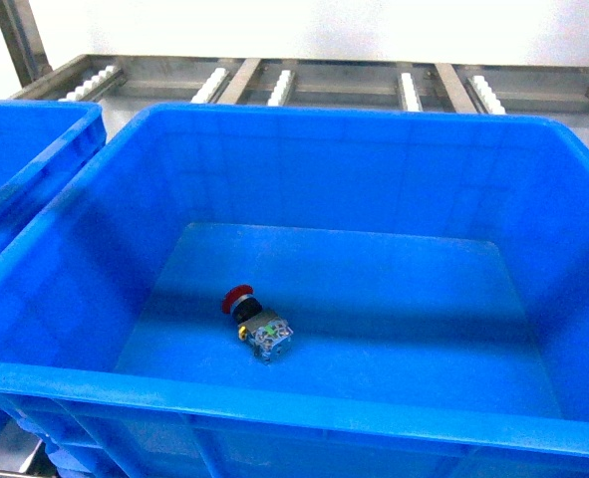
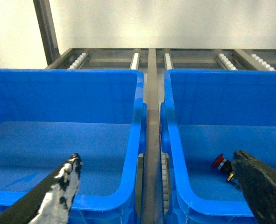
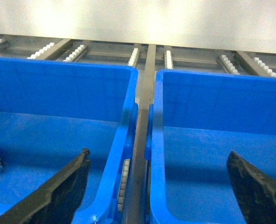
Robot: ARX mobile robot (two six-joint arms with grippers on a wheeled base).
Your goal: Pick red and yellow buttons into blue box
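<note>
Lying on its side on floor of blue box (image 1: 65, 299), red button (image 1: 255, 321), cap toward back-left; no arms visible from head.

Left wrist: left gripper (image 2: 159, 186) fingers wide apart, above gap between two bins; red button low right.

Right wrist: right gripper (image 3: 159, 179) fingers spread, nothing held; button at far left edge.

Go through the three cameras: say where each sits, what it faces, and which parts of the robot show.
Head: high, slanting down into the blue box holding the red button; no robot parts visible.
Left wrist: on the left arm, facing forward over two bins; left hand open, fingers at the bottom corners.
Right wrist: on the right arm, same direction; right hand open.
Shared: all three show the red button.
</note>
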